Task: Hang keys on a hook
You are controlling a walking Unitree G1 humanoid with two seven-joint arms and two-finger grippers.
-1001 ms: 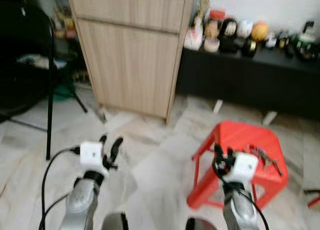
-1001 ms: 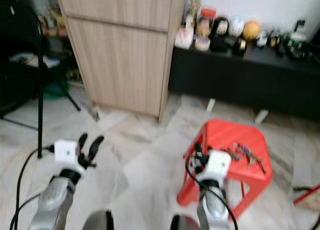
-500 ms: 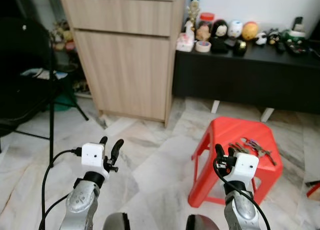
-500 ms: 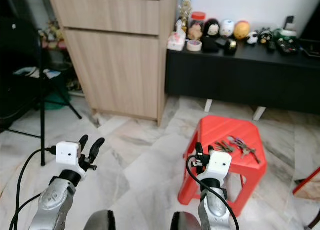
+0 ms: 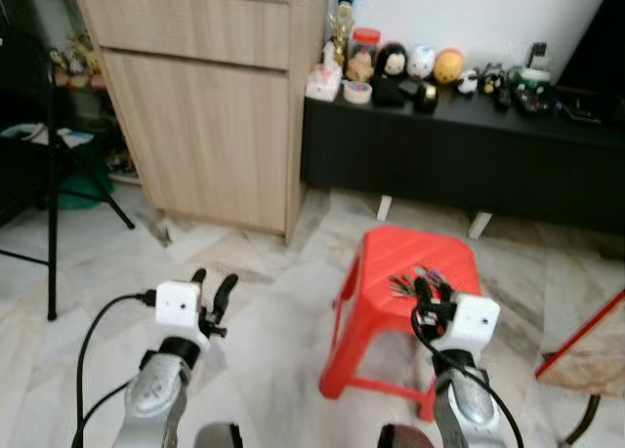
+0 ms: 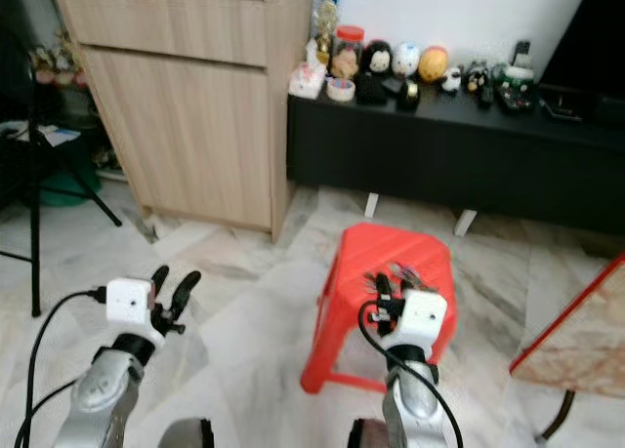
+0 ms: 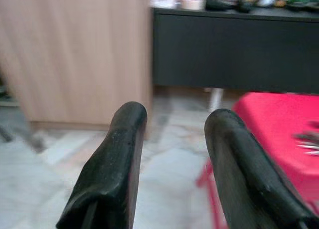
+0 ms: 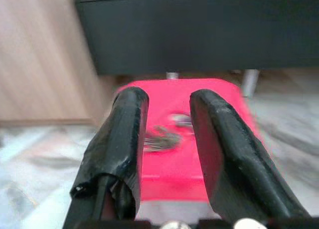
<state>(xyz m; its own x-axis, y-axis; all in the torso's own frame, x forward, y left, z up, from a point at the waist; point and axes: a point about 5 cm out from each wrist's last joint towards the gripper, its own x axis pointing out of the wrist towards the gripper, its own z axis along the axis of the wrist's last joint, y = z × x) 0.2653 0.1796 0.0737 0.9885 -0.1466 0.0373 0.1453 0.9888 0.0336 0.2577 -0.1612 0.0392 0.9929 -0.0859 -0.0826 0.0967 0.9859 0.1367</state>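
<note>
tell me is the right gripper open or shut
Open. The right gripper shows a clear gap between its two black fingers, with the keys on the red stool visible beyond, ungrasped.

Both silver arms were raised forward at similar height, the left gripper of two long black fingers [image 5: 213, 288] parted, the right black-fingered gripper [image 5: 427, 293] likewise parted and empty.

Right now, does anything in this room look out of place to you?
Yes: a bunch of keys lies loose on top of the red plastic stool on the marble floor, an odd place for keys. The right gripper hovers open just short of them.
</note>
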